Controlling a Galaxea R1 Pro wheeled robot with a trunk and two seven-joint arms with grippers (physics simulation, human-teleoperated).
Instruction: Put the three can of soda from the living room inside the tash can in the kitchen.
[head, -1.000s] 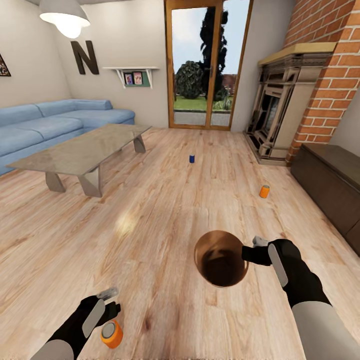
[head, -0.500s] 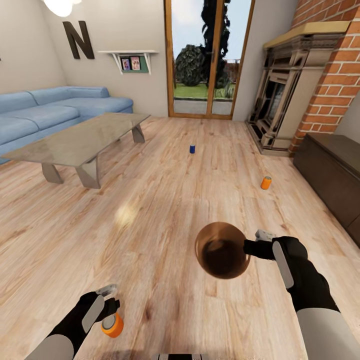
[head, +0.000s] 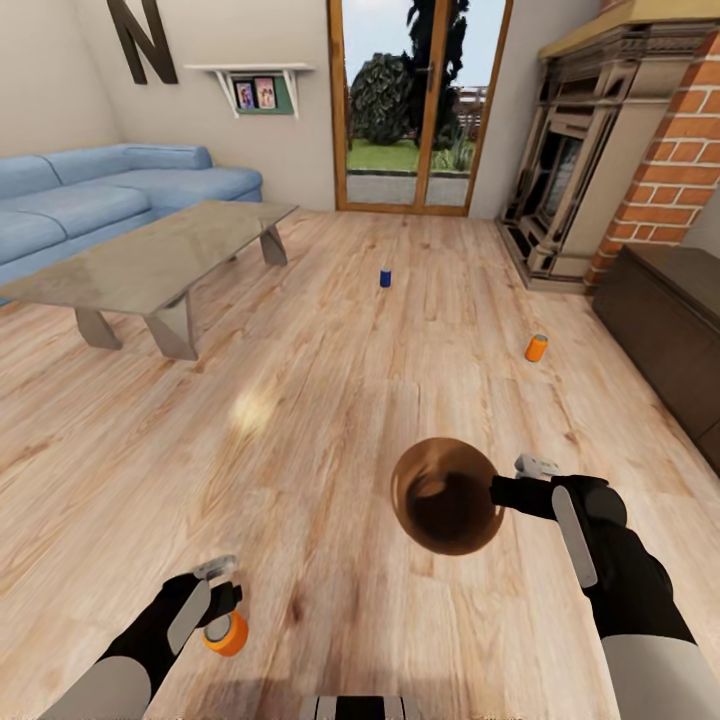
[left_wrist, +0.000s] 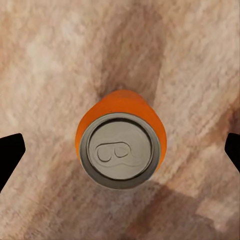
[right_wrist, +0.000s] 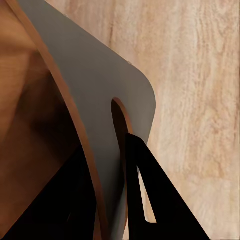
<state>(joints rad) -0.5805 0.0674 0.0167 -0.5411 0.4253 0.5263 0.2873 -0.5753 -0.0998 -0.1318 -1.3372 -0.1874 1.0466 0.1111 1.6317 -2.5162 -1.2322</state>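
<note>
While the right end effector (head: 512, 490) grips the tash can (head: 446, 496), its mouth faces upward.

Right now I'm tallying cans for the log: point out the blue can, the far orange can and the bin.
blue can (head: 384, 278), head view, middle of its side.
far orange can (head: 536, 348), head view, middle of its body.
bin (head: 403, 478), head view, left rim.

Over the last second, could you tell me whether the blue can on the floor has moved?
No: the blue can keeps its spot relative to the coffee table; the whole view shifted.
</note>
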